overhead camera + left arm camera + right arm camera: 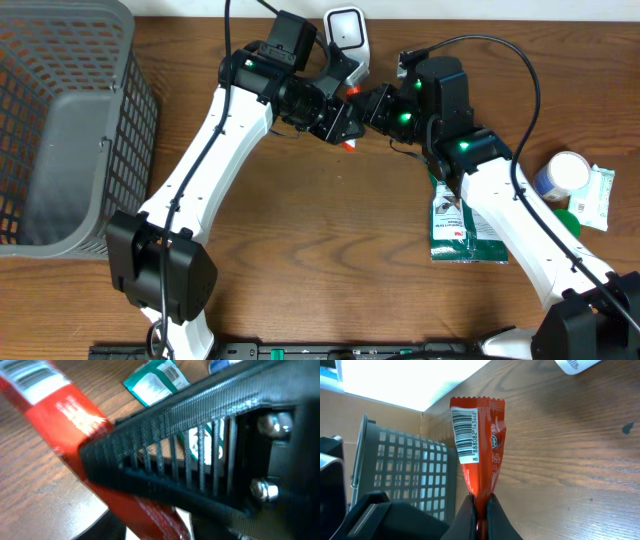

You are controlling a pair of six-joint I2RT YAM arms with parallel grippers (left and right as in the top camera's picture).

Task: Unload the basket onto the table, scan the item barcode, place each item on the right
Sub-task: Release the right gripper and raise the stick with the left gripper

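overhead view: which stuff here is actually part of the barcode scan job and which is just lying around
For the job:
- red packet, pinched in the right arm's jaws
- its barcode
- white barcode scanner

Lying about:
- grey mesh basket
- green-and-white packet
- white jar with blue label
- small green-and-white pack

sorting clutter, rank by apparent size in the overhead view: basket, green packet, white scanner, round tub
1. basket, largest
2. green packet, partly covered
3. white scanner and round tub look alike, not ranked
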